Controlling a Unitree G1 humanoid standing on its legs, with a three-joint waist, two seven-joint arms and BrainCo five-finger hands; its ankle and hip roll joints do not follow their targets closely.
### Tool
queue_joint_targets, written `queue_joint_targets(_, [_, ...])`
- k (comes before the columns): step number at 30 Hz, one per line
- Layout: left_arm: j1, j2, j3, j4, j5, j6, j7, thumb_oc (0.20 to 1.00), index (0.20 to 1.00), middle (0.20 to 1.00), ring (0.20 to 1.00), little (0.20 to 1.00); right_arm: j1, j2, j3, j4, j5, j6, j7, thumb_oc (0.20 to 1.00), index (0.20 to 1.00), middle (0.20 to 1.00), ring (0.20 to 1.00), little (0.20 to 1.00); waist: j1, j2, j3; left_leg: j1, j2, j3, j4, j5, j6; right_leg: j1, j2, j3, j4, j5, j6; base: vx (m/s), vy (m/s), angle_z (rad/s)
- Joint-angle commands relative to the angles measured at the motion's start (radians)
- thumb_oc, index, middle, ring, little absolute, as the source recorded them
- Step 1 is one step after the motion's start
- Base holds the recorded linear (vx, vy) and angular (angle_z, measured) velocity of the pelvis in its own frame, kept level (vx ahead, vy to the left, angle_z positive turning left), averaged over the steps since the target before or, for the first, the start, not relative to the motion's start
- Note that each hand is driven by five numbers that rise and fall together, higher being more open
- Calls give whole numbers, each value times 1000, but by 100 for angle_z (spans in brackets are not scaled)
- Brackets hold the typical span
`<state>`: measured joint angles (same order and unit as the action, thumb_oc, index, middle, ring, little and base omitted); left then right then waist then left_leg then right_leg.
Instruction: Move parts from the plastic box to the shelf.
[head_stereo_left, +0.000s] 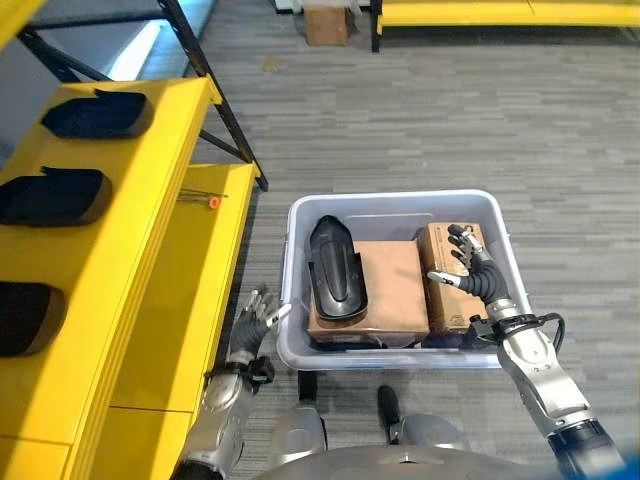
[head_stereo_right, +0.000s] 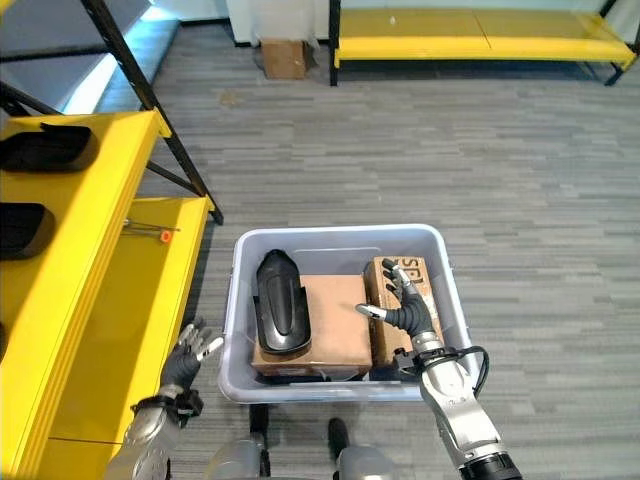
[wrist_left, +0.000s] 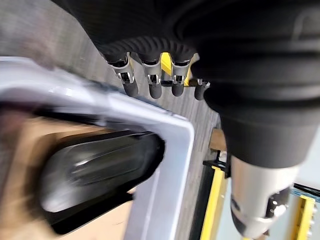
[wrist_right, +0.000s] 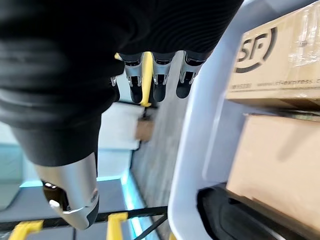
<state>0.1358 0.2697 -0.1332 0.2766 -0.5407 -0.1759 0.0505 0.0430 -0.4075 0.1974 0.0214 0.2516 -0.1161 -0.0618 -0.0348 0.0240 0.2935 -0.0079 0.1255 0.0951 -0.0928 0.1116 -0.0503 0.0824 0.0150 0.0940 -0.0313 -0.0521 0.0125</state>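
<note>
Yellow shelf (head_stereo_left: 150, 200) at far left, dark parts already on it. My left robot hand (head_stereo_left: 255, 322) hangs spread, empty, just outside the plastic box (head_stereo_left: 400, 203). Black part (head_stereo_left: 335, 268) lies atop a cardboard box (head_stereo_left: 385, 285), long axis running away from me, nearer my left. Right robot hand (head_stereo_left: 470, 268), fingers loosely spread, hovers over a smaller carton (head_stereo_left: 443, 250).

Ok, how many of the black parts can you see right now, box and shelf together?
4. One black part lies in the plastic box on a cardboard box. Three sit on the yellow shelf: far, middle, near. More may be hidden underneath.
</note>
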Motion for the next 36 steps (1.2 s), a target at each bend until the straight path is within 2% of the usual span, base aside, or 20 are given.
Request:
queue_joint_targets(1, [34, 44, 41, -45, -24, -65, 14, 1000, 1000, 1000, 1000, 1000, -19, 4, -3, -50, 22, -46, 5, 1000, 1000, 1000, 1000, 1000, 22, -35, -61, -76, 19, 60, 158, -55, -8, 6, -156, -82, 2, -3, 90, 89, 192, -64])
queue_joint_targets(4, [24, 50, 46, -40, -9, -63, 24, 1000, 1000, 1000, 1000, 1000, -28, 10, 9, -46, 20, -36, 12, 1000, 1000, 1000, 1000, 1000, 20, -46, -74, -71, 5, 91, 161, -82, 5, -16, -176, -62, 1, 11, 111, 67, 147, -35])
queue_joint_targets(9, [13, 60, 45, -47, 17, -62, 27, 1000, 1000, 1000, 1000, 1000, -23, 11, 2, -61, 21, -32, 17, 1000, 1000, 1000, 1000, 1000, 9, -61, -84, -71, -9, 113, 169, -103, 11, -25, -198, -63, -8, 27, 127, 59, 77, -19])
queue_joint_targets(16, [-9, 69, 8, -57, 50, -53, 28, 1000, 1000, 1000, 1000, 1000, -50, 7, 12, -76, 20, -38, 5, 1000, 1000, 1000, 1000, 1000, -2, -61, -85, -88, -19, 120, 135, -84, 6, -58, -211, -83, -19, 46, 138, 16, 16, -1])
queue_joint_targets(26, [-178, 54, -90, -96, 27, -82, 95, 1000, 1000, 1000, 1000, 1000, -286, 28, 90, 20, -21, -48, -124, 1000, 1000, 1000, 1000, 1000, 7, -24, 16, -181, -21, 105, 102, -31, -6, -174, -209, -101, -16, 80, 136, -65, -18, 7])
queue_joint_targets(31, [-240, 41, -105, -103, 28, -94, 132, 1000, 1000, 1000, 1000, 1000, -340, 43, 115, 35, -29, -45, -152, 1000, 1000, 1000, 1000, 1000, 8, -21, 49, -203, -14, 116, 86, -16, -10, -217, -205, -88, -15, 95, 137, -34, -12, -4])
queue_joint_targets(36, [-327, 23, -129, -100, 40, -106, 180, 1000, 1000, 1000, 1000, 1000, -371, 60, 134, 39, -27, -51, -182, 1000, 1000, 1000, 1000, 1000, -5, -32, 91, -230, -1, 124, 75, 1, -16, -262, -191, -75, -14, 106, 133, -14, -22, -5])
